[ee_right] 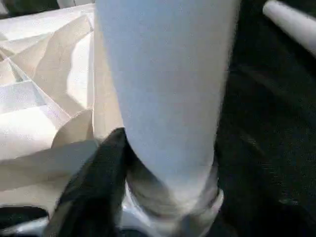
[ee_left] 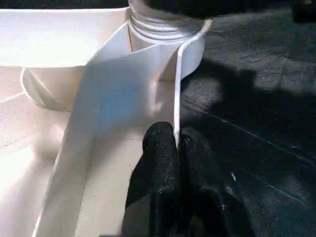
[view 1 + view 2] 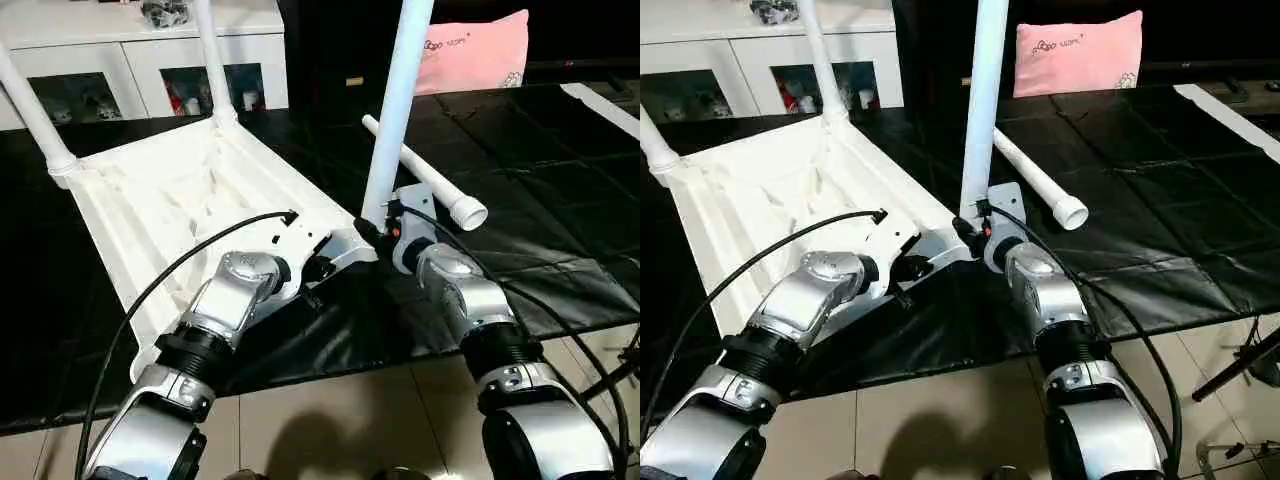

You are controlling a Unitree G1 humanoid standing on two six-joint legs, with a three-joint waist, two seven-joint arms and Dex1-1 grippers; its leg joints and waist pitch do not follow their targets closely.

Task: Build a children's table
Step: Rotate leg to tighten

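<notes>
The tabletop point(image 3: 180, 190) lies upside down on a black-covered table, three legs standing in its corner sockets. The left end effector point(image 2: 177, 143) pinches its thin near rim, closed on it, just beside the near-corner leg point(image 3: 395, 110). The right end effector point(image 1: 116, 148) has a finger on either side of that leg's base; whether it grips cannot be told, and a fourth leg point(image 3: 425, 172) lies loose behind.

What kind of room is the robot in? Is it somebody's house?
Probably a living room at home. A white cabinet with glass doors stands at the back, a pink pillow lies nearby, and the floor is tiled, with a black-covered table under the upturned tabletop.
</notes>
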